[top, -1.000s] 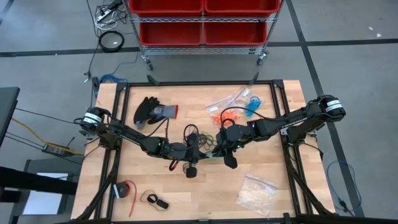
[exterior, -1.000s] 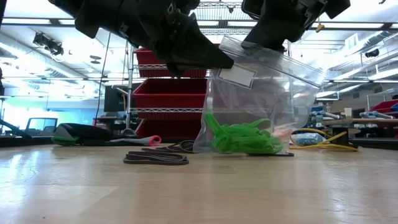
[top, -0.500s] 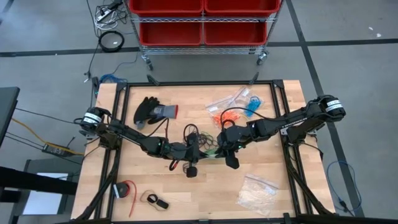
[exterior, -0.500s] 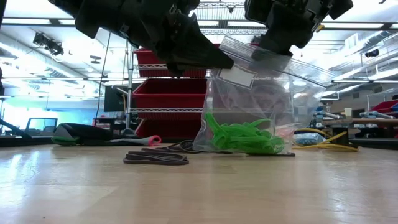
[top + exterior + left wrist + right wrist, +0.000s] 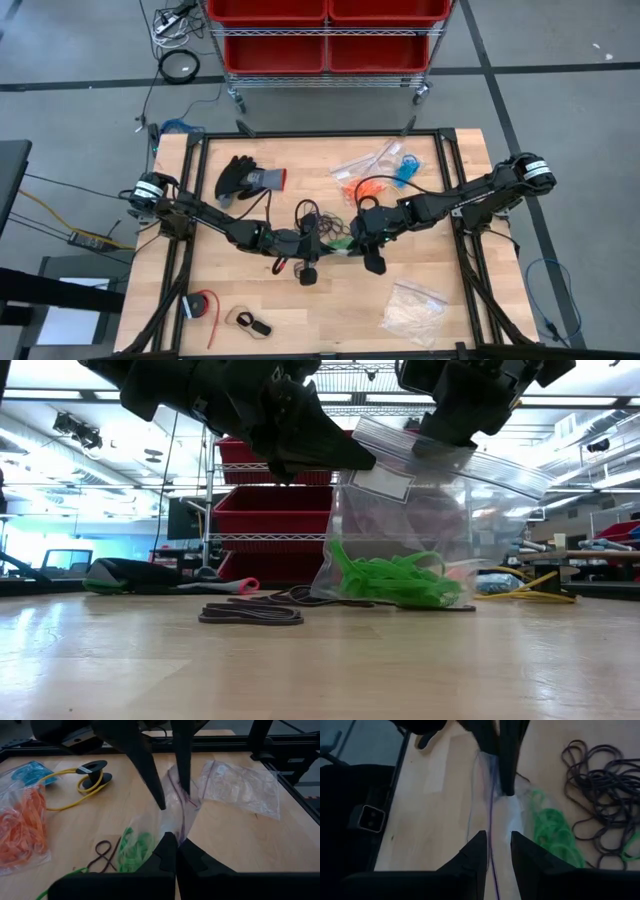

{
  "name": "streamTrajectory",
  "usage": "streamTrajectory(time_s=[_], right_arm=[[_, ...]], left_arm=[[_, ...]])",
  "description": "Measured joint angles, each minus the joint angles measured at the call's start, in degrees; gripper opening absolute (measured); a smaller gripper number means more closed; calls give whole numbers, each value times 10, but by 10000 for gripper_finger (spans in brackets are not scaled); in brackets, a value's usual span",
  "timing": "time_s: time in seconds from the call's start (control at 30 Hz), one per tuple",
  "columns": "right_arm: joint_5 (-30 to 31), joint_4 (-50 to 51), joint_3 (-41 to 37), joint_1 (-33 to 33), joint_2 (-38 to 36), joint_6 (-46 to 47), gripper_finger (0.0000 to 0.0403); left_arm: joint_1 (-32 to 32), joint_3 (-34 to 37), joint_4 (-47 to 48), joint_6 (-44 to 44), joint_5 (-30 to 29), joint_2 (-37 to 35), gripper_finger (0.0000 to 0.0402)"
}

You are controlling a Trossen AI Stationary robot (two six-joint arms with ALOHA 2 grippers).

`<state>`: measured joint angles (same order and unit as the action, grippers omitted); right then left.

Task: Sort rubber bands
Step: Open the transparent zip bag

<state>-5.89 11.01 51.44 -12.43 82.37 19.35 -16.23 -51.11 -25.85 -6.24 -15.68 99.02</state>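
A clear zip bag (image 5: 420, 530) with green rubber bands (image 5: 395, 582) inside stands at the table's middle, its bottom on the wood. My left gripper (image 5: 172, 851) is shut on its top rim and my right gripper is part open around the rim, facing each other; they also show in the high view, the left (image 5: 318, 244) and the right (image 5: 354, 238). Loose black rubber bands (image 5: 600, 785) lie beside the bag, toward the far side (image 5: 312, 216). Bags of orange bands (image 5: 22, 827) and blue bands (image 5: 30, 770) lie at the far side, just right of the middle. My left gripper pinches the bag's top rim (image 5: 175, 832) between its two fingers, coming from the table's left and slanting down. The bag hangs below the fingers with its bottom on the table. My right gripper has the opposite part of the rim at the zip strip (image 5: 492, 827) between its two parted fingers, coming from the table's right and slanting down. In the low view that rim (image 5: 470, 455) is held up and stretched out sideways.
A black glove (image 5: 245, 178) lies far left. A yellow cable on a black spool (image 5: 92, 775) and a clear bag of whitish pieces (image 5: 413, 310) lie to the right. A red tape roll (image 5: 203, 305) sits near the front left. A red bin cart (image 5: 325, 35) stands beyond the table.
The bag's top rim on my right gripper's side has been drawn out farther toward the table's right, so the bag's mouth is stretched wider. The green bands have shifted a little inside. The bag's bottom has stayed on the table.
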Motion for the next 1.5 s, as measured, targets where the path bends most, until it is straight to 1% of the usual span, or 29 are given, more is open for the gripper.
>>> streamTrajectory(time_s=[0.1, 0.17, 0.37, 0.47, 0.6, 0.97, 1.1, 1.23, 1.37, 1.47, 1.5], right_arm=[[11, 2, 0, 0, 0, -1, 71], [16, 5, 0, 0, 0, -4, 60], [17, 17, 0, 0, 0, -14, 6], [19, 25, 0, 0, 0, -14, 7], [48, 30, 0, 0, 0, -15, 1], [63, 29, 0, 0, 0, -20, 0], [66, 16, 0, 0, 0, -20, 0], [76, -7, 0, 1, -2, -25, 0], [88, -8, 0, 9, -3, -26, 0], [100, -5, 0, 14, -3, -24, 0], [106, -6, 0, 15, -3, -24, 0]], left_arm=[[0, 0, 0, 0, 0, 0, 2], [0, 0, 0, 0, -1, 0, 2], [0, 0, 0, 0, -1, 0, 2], [0, 0, 0, 0, -1, 0, 2], [0, 0, 0, 0, -1, 0, 2], [-1, 0, 1, 0, -1, 0, 7], [-1, 0, 26, 8, -5, -15, 13], [-2, 0, 79, 27, -49, -49, 28], [-4, 0, 133, 51, -115, -96, 36], [-15, 0, 156, 108, -176, -131, 37], [-20, 0, 157, 133, -187, -140, 37]])
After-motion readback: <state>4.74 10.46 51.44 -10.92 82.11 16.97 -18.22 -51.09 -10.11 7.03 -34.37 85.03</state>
